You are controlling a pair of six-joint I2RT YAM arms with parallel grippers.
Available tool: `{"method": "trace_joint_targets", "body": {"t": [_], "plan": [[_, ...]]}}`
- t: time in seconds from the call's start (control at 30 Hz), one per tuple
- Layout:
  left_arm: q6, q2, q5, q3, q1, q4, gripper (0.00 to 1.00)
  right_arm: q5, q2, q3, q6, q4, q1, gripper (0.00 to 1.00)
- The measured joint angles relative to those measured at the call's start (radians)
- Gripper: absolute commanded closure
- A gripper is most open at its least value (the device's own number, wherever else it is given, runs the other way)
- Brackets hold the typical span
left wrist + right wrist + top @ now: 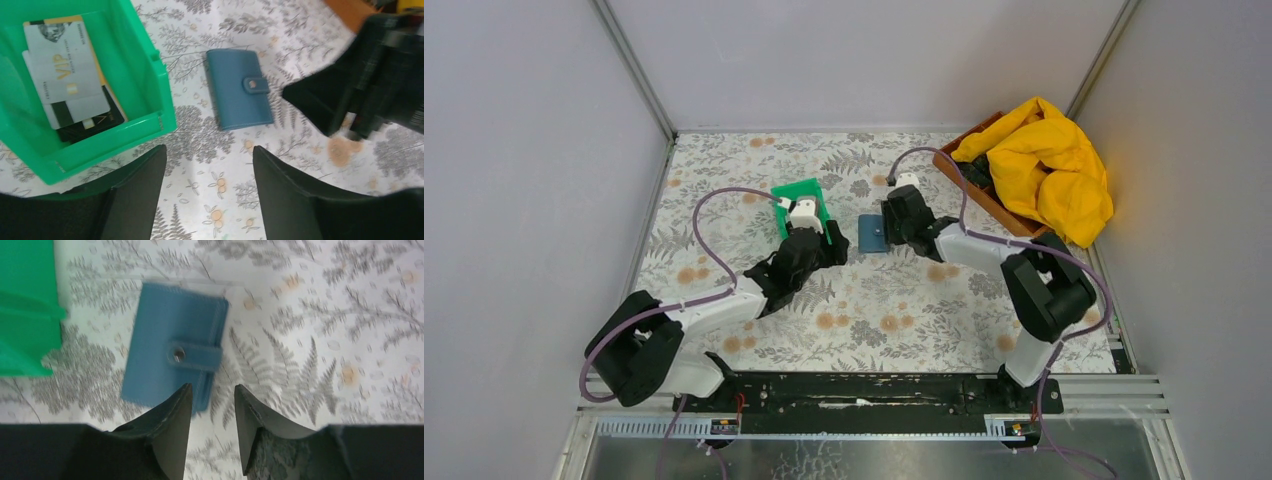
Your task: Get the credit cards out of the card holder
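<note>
Card holder is lying w/ tab snapped, so its inside isn't showing. In R wrist view it's smearing w/ blur, and a finger of R gripper is covering its lower corner. In L wrist view that gripper is blurring into a dark mass, running off the right edge.

Green tray is running off top & left edges there. Among the credit cards in it, the pale VIP one is hiding most of a yellow and a black one.

In top view L arm is covering part of the tray, cards too small to tell. Yellow cloth is burying most of brown tray.

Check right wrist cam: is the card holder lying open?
No, the card holder lies folded shut, with its tab snapped across the front.
</note>
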Motion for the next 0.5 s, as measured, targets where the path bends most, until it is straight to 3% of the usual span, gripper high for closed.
{"method": "trace_joint_targets", "body": {"t": [0.1,0.3,0.5], "plan": [[0.01,-0.016,0.012,-0.001,0.0,0.023,0.14,0.011,0.104,0.119,-0.015,-0.011,0.0,0.57],[0.029,-0.061,0.011,-0.011,0.0,0.062,0.14,0.045,0.321,0.425,-0.067,-0.054,-0.005,0.61],[0.036,-0.061,0.005,-0.013,0.0,0.065,0.14,0.042,0.415,0.505,-0.08,-0.074,-0.006,0.62]]}}
